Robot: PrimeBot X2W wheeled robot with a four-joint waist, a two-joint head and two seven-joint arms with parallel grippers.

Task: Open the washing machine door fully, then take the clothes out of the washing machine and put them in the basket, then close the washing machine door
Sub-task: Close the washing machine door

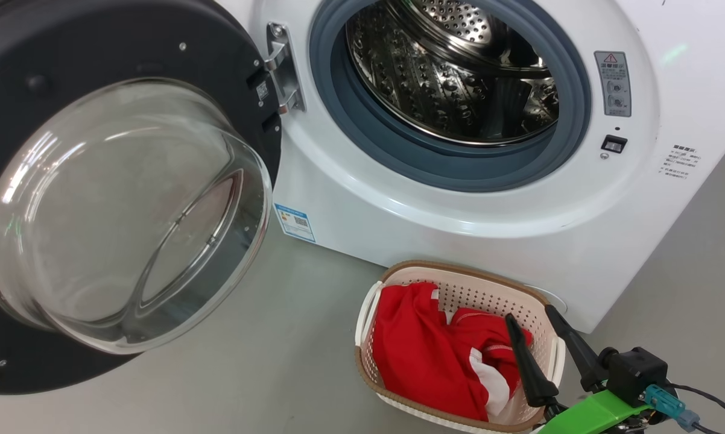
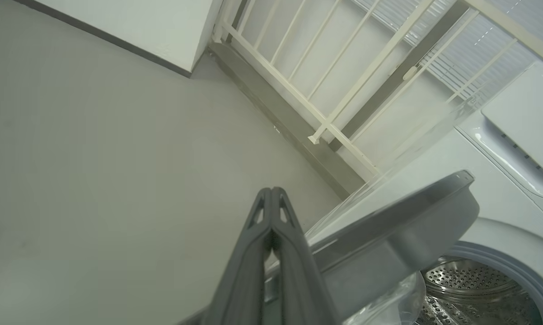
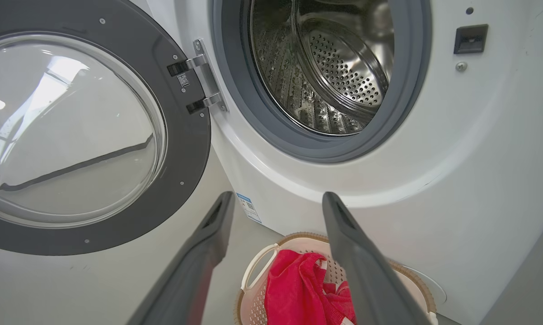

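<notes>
My right tool [image 1: 529, 313] is spread wide and holds nothing. Right under it sits the basket [image 1: 459, 274] with the red clothes [image 1: 423, 355] inside. Ahead of it, the washing machine [image 1: 398, 229] looks empty. To its left, the washing machine door [image 1: 97, 48] hangs wide open. My left tool [image 2: 271, 193] is pinched tight, empty. Only closing the door is left, I think.

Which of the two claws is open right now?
The right claw, near the basket holding the red clothes: its jaws stand wide apart, while the left claw is pressed shut.
</notes>
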